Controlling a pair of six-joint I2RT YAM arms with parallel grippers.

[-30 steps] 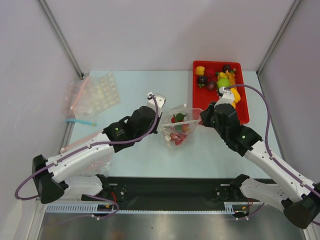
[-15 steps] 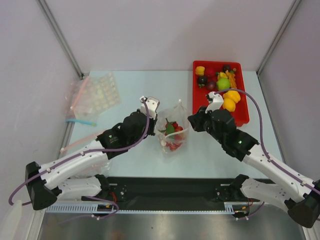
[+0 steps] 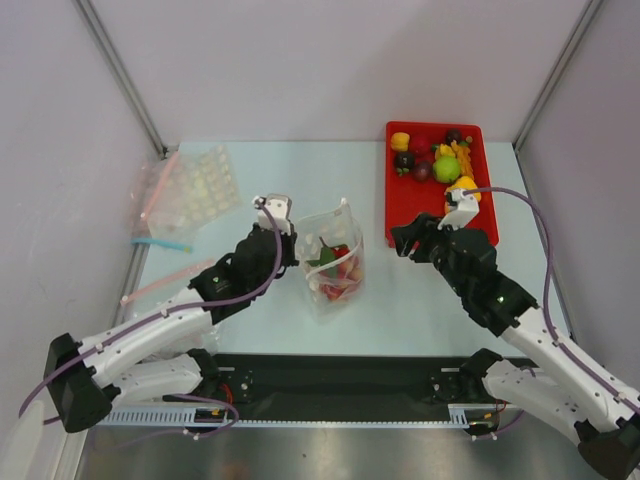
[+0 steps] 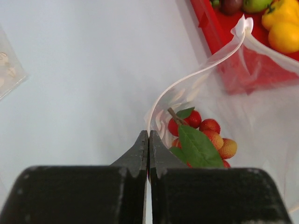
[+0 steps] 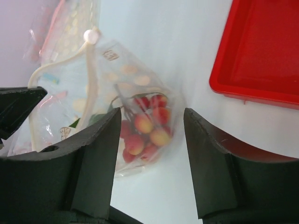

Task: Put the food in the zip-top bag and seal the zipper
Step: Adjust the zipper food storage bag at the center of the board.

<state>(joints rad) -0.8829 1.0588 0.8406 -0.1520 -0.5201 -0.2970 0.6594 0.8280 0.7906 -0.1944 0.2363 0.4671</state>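
The zip-top bag (image 3: 332, 262) stands mid-table, a clear pouch with red and orange berries and a green leaf inside (image 4: 202, 135). My left gripper (image 3: 297, 250) is shut on the left end of its rim, where the zipper (image 4: 196, 60) curves away, mouth open. My right gripper (image 3: 400, 240) hangs open to the bag's right, apart from it; in the right wrist view (image 5: 152, 114) the bag (image 5: 135, 126) lies beyond the spread fingers (image 5: 100, 154). More food (image 3: 440, 160), yellow peppers, a green piece and dark purple ones, lies in the red tray (image 3: 488, 225).
Spare clear bags and a white dimpled sheet (image 3: 190, 185) lie at the far left, with a blue strip (image 3: 160, 243) and a pink strip (image 3: 160, 283) nearer. Metal frame posts rise at both back corners.
My right gripper opened and let go of the bag's rim. The left gripper carried the bag slightly leftward, keeping its hold.
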